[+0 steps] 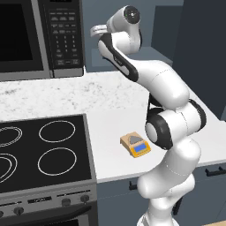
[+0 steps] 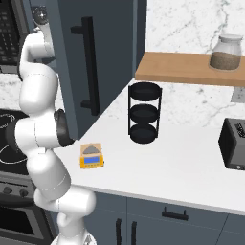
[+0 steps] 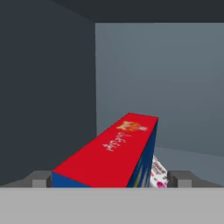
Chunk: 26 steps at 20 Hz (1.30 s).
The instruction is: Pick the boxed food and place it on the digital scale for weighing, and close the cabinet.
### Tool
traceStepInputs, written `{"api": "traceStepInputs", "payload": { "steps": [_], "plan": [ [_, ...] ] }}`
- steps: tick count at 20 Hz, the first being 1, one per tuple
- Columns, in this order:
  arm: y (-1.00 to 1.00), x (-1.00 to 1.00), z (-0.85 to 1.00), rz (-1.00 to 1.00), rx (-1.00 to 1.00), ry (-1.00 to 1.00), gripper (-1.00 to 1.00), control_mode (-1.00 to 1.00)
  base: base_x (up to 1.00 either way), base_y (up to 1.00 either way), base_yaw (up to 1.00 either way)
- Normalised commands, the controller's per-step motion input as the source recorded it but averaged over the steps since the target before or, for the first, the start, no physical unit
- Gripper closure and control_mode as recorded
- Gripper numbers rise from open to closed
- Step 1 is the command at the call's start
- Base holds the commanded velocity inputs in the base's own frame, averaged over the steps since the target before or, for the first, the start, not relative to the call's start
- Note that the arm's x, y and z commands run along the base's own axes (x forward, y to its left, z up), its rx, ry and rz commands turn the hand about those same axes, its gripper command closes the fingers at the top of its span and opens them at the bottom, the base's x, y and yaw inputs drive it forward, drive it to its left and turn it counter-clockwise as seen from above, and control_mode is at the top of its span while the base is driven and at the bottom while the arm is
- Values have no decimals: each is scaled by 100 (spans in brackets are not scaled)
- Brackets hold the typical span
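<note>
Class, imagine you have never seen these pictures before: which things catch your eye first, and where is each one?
The bright red top of the boxed food stands out in the hand view, lying between the open gripper tips inside a dark cabinet. In the base views, the big white arm rises over the white counter, with the small orange digital scale sitting near the counter's front edge beside the stove.

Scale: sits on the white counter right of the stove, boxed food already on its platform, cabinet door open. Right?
Not quite. The digital scale has a bare platform in both base views. The boxed food lies inside the cabinet, seen in the hand view between the fingertips of the open gripper. The rest holds.
</note>
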Motion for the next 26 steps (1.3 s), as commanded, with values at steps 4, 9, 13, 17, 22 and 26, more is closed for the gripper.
{"api": "traceStepInputs", "payload": {
  "steps": [4, 9, 13, 17, 22, 26],
  "plan": [
    [-16, 1, -12, 0, 0, 0, 100, -100, 0, 0, 0],
    [-22, 0, -37, 0, 0, 0, 100, -100, 0, 0, 0],
    [-2, -3, -51, 0, 0, 0, 100, -100, 0, 0, 0],
    [7, -76, -18, 0, 3, -14, 100, -100, 0, 0, 0],
    [17, -100, 18, -7, 8, -6, 100, -100, 0, 0, 0],
    [23, -100, 29, -16, 1, 0, 100, -100, 0, 0, 0]
  ]
}}
